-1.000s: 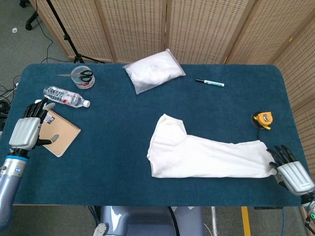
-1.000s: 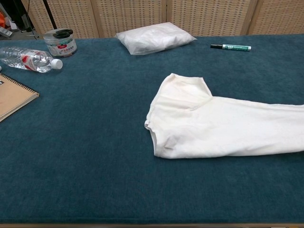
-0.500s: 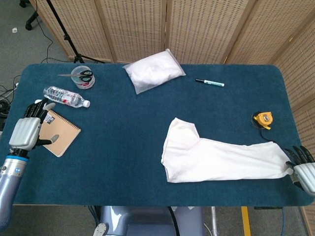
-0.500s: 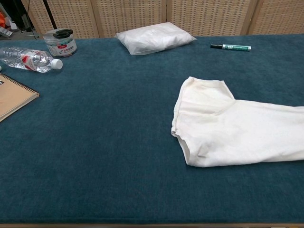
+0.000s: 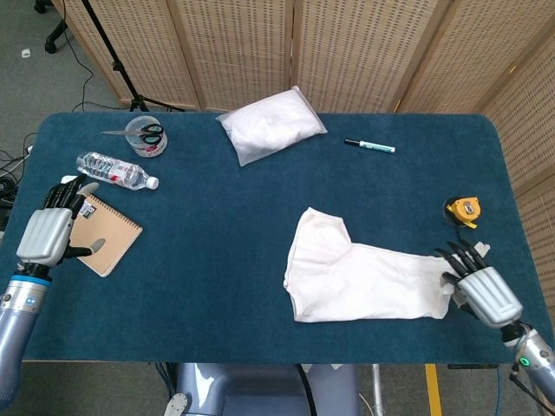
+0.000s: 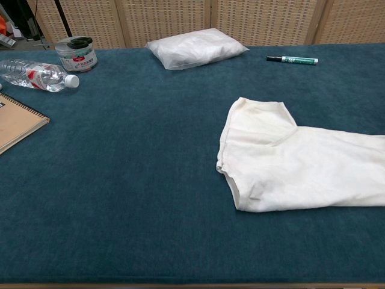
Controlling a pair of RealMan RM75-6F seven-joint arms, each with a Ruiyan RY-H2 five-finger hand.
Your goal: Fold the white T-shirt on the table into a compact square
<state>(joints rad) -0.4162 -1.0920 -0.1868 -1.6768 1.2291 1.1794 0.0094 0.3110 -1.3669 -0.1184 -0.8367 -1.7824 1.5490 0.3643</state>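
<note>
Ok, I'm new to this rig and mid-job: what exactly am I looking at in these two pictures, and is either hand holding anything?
You are seeing one moment from two cameras on the robot itself. The head view looks down on the whole blue table; the chest view looks across it from lower down and shows neither hand.

The robot has two arms with finger hands. The left hand hovers above the notebook, holding nothing. The right hand is at the right end of the white T-shirt, fingers on the cloth; whether it truly grips it I cannot tell.

The shirt lies as a long strip, not yet a square. Also on the table: a water bottle, a tub with scissors on top, a white plastic bag, a marker and a yellow tape measure.
</note>
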